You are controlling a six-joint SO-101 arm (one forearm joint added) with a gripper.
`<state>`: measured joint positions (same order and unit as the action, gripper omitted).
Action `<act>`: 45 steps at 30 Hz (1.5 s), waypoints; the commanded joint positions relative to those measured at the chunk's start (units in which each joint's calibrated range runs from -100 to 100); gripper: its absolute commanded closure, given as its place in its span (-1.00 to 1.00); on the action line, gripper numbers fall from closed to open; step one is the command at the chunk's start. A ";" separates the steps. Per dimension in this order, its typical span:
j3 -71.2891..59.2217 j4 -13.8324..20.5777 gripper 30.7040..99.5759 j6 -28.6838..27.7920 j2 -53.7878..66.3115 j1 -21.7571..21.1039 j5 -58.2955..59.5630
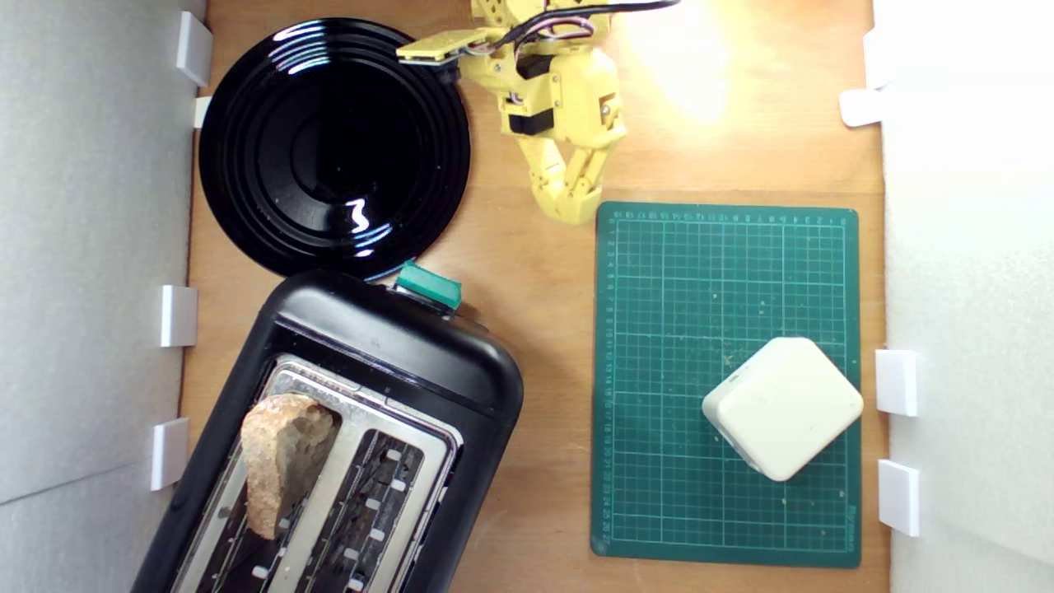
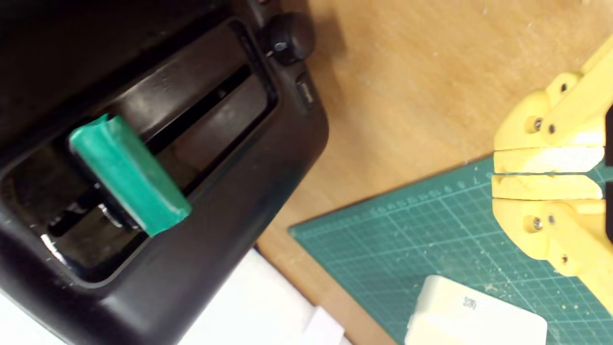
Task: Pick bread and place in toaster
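Observation:
The bread (image 1: 284, 457), a tan slice with brown crust, stands upright in the slot of the black toaster (image 1: 395, 346) nearer the exterior view's left, its top poking above the silver plate. The toaster's green lever (image 1: 428, 287) sits at its far end and shows at the left of the wrist view as a green lever (image 2: 128, 175) on the black toaster (image 2: 268, 158). My yellow gripper (image 1: 572, 212) hangs well away from the bread, near the mat's far corner, its jaws shut with nothing between them. In the wrist view, the gripper (image 2: 498, 173) has its fingers pressed together.
A round black plate (image 1: 333, 148) lies beyond the toaster. A green cutting mat (image 1: 725, 379) at the exterior view's right carries a cream rounded-square block (image 1: 782, 408). White walls with clips border both sides of the wooden table (image 1: 535, 280).

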<state>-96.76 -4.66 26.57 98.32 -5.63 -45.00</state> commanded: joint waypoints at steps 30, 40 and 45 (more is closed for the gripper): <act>-2.15 0.13 0.78 -1.07 0.68 0.63 -2.44; -2.15 -0.23 0.78 -1.23 0.76 0.63 -4.32; -2.06 -0.23 0.78 -1.43 0.68 0.15 -4.49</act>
<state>-98.52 -4.66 25.49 98.24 -5.45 -49.24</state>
